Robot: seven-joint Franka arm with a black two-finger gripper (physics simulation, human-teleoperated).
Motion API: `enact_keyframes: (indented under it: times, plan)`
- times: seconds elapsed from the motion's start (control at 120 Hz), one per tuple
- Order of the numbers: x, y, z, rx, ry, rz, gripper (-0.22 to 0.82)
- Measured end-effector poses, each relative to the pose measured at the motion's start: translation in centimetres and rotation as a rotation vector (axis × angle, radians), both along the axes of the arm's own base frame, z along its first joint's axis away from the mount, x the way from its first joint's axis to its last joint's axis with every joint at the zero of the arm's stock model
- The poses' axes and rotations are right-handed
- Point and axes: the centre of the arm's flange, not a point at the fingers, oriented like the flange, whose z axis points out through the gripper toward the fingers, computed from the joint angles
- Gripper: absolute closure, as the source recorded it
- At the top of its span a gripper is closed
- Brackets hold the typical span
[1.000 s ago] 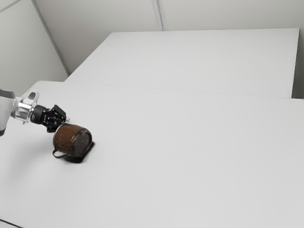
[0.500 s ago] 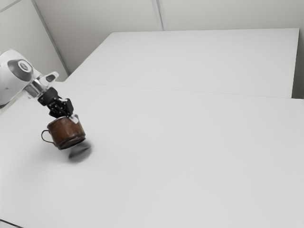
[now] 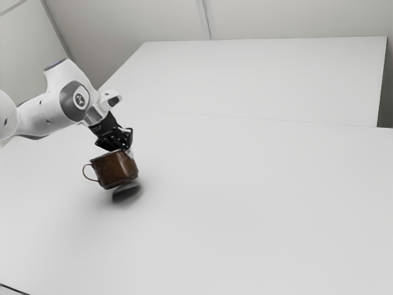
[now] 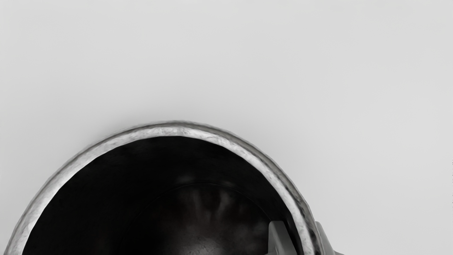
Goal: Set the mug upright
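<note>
Arm [image 3: 49, 115] cut off at the exterior view's left, mug [image 3: 114, 170] tilted above the tabletop [image 3: 245, 203], its inside mostly too dark to read, gripper [image 3: 128, 151] clamped on its wall, fingers [image 4: 277, 237] partly cut off in the wrist view

A smooth, matte white table [image 3: 264, 215] spreads across the foreground. Beyond a thin seam lies a second flat white surface [image 3: 258, 80], its far edge running nearly level. Behind stands a pale grey back wall [image 3: 295, 18], divided by a narrow upright strip [image 3: 206, 18]. At the exterior view's left, a lighter side wall [image 3: 21, 61] meets it along a slanting dark line. A dark grey area [image 3: 387, 101] borders the exterior view's right edge. Soft, even light falls over everything; the wrist view shows plain, pale tabletop.
</note>
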Motion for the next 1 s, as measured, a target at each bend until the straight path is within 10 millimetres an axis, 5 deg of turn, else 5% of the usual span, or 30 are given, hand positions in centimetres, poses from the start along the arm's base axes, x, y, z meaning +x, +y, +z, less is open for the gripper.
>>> enact_keyframes:
  times: [0.233, 0.55, 0.8, 1.0]
  plan:
    - [0.9, -2.9, -0.5, 0.032, -0.109, 0.139, 0.78]
    - [-0.3, -7.6, -1.0, 0.021, -0.209, 0.258, 0.77]
    - [-0.6, -8.6, -2.0, 0.005, -0.208, 0.333, 0.77]
    - [-0.7, -7.2, -2.1, 0.003, -0.186, 0.38, 0.35]
